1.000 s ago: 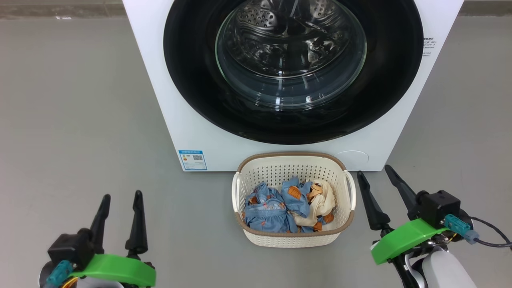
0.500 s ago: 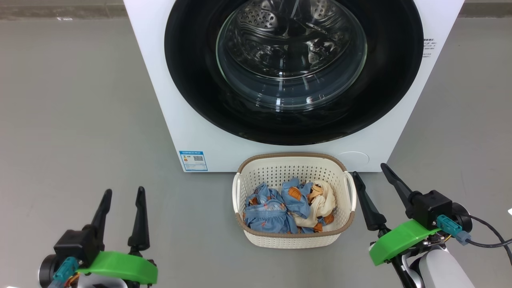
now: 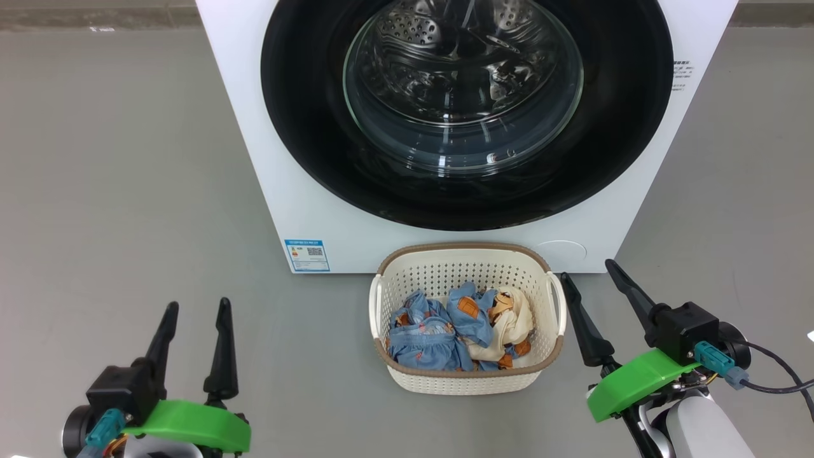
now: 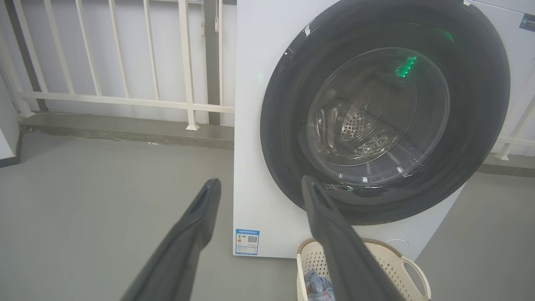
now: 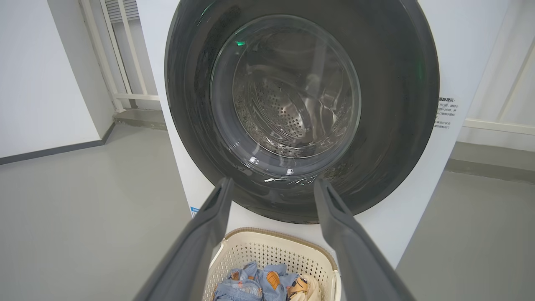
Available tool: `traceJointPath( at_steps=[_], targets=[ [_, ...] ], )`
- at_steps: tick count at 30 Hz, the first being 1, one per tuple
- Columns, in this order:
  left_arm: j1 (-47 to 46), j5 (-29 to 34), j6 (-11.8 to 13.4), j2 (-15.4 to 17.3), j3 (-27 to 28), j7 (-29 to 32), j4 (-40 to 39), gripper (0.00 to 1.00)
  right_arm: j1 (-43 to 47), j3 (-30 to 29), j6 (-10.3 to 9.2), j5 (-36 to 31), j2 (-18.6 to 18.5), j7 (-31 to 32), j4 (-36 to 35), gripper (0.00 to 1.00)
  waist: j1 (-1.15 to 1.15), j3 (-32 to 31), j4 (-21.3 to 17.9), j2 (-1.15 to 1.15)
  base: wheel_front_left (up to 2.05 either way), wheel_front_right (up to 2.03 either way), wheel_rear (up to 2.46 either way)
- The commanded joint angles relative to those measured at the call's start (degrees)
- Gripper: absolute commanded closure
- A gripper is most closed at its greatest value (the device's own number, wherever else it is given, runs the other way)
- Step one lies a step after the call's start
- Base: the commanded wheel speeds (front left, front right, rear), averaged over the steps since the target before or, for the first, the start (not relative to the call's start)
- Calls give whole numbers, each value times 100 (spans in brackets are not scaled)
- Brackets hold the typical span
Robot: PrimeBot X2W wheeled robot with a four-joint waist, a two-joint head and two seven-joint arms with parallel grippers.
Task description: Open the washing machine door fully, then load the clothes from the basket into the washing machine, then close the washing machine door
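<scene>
Both open wide, empty: left gripper [image 3: 196, 304], right gripper [image 3: 586, 268]. The washing machine door [image 3: 305, 127] is shut; I'd hook its edge, swing slowly, clear the basket [image 3: 467, 245].

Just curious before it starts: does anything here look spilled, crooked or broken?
Nothing stands out. The basket stands upright before the washing machine, the clothes all lie inside it, and the washing machine door sits shut.

Washing machine [image 3: 305, 213] label [image 3: 306, 254] print seems illegible.
</scene>
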Motion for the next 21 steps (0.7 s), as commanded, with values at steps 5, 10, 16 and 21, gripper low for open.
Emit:
traceJointPath(
  at_steps=[5,10,16,21],
  targets=[
    [-209,-69,-13,106,154,-77,-81,0,-178,126,8,-14,4,-70,-146,0,0,-13,-4,0,0,0,0],
    [-217,-74,-13,106,170,-77,-77,0,-186,126,8,-33,15,-70,-161,0,0,3,-9,0,0,0,0],
    [-229,15,34,106,215,-77,-77,0,-191,106,8,-55,20,-70,-175,0,0,27,-5,0,4,4,-8],
    [-235,51,45,106,222,-77,-75,0,-193,106,8,-51,25,-70,-176,0,0,31,-2,0,47,47,-95]
  ],
)
